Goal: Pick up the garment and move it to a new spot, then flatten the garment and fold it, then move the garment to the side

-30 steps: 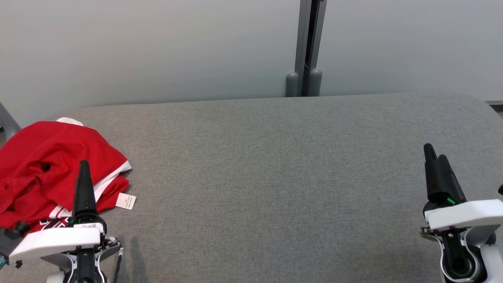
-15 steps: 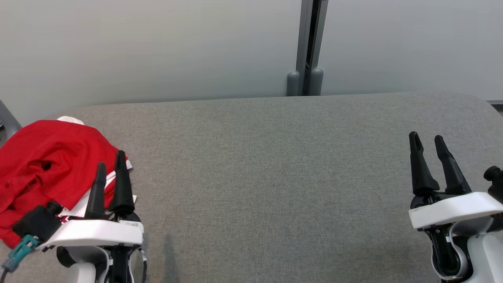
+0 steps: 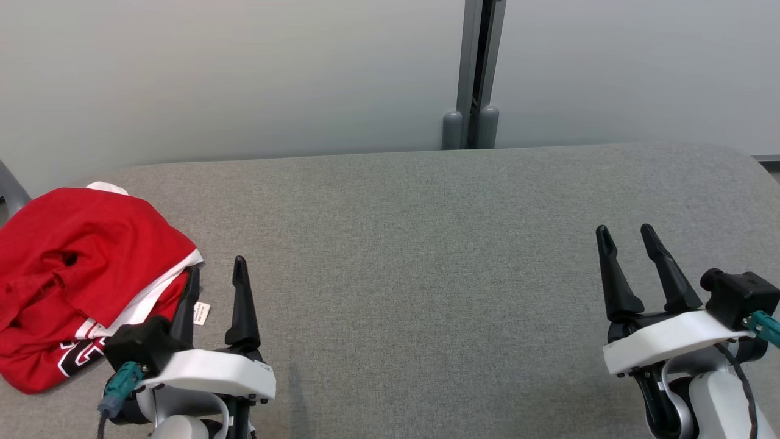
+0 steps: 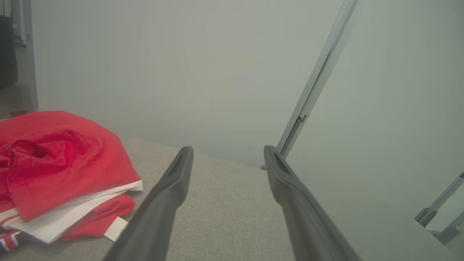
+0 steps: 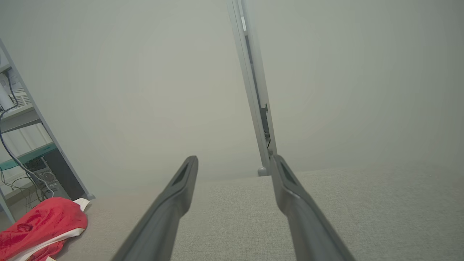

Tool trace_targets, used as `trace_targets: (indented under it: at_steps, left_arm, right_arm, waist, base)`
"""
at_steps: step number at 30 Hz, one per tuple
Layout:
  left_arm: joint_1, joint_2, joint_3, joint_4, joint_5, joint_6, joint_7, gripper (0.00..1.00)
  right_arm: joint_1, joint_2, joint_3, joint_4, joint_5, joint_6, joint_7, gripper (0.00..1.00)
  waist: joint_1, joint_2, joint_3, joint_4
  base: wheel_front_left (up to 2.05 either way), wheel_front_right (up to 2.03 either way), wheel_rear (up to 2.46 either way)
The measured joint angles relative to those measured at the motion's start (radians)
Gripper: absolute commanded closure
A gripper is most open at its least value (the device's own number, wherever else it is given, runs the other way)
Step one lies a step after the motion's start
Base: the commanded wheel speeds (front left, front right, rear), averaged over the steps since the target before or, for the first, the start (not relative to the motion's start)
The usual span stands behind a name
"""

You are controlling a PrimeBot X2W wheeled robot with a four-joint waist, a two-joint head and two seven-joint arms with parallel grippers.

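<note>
A crumpled red garment (image 3: 79, 268) with white trim and a white tag lies in a heap at the table's far left; it also appears as the garment (image 4: 54, 170) in the left wrist view and the garment (image 5: 40, 228) in the right wrist view. My left gripper (image 3: 217, 271) stands open just right of the heap, near the tag, with nothing between its fingers. Over at the right side of the table, my right gripper (image 3: 624, 235) is open and holds nothing. Both point toward the back wall.
The grey fabric table (image 3: 414, 256) stretches wide between the grippers. A pale wall with a grey vertical post (image 3: 472, 73) stands behind the table's far edge. A shelf with cables (image 5: 21, 152) stands beyond the table's left end.
My left gripper has swung right, off the garment, and turned so both fingers show apart. The right gripper has shifted left and turned the same way. The garment has not moved.
</note>
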Motion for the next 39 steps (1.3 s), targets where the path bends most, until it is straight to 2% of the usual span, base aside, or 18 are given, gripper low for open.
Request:
trace_targets:
  at_steps: [8, 15, 24, 39]
  left_arm:
    - [0.010, 0.007, -0.064, 0.029, 0.097, 0.061, -0.018, 0.00]
    - [0.014, 0.023, -0.116, 0.058, 0.162, 0.087, -0.033, 0.00]
    - [0.018, 0.024, -0.137, 0.083, 0.215, 0.086, -0.051, 0.00]
    - [0.036, 0.011, -0.137, 0.107, 0.317, 0.055, -0.081, 0.00]
  right_arm:
    - [0.001, 0.000, 0.035, 0.046, -0.070, 0.000, -0.019, 0.00]
    - [0.001, 0.003, 0.039, 0.069, -0.123, 0.000, -0.036, 0.00]
    - [0.007, 0.014, 0.032, 0.089, -0.202, 0.000, -0.059, 0.00]
    - [0.017, 0.026, 0.001, 0.123, -0.332, 0.000, -0.094, 0.00]
  waist:
    - [0.0000, 0.0000, -0.004, 0.000]
    - [0.0000, 0.0000, -0.009, 0.002]
    - [0.0000, 0.0000, -0.014, 0.005]
    - [0.0000, 0.0000, -0.026, 0.002]
  base:
    - [0.00, 0.00, 0.00]
    - [0.00, 0.00, 0.00]
    - [0.00, 0.00, 0.00]
    - [0.00, 0.00, 0.00]
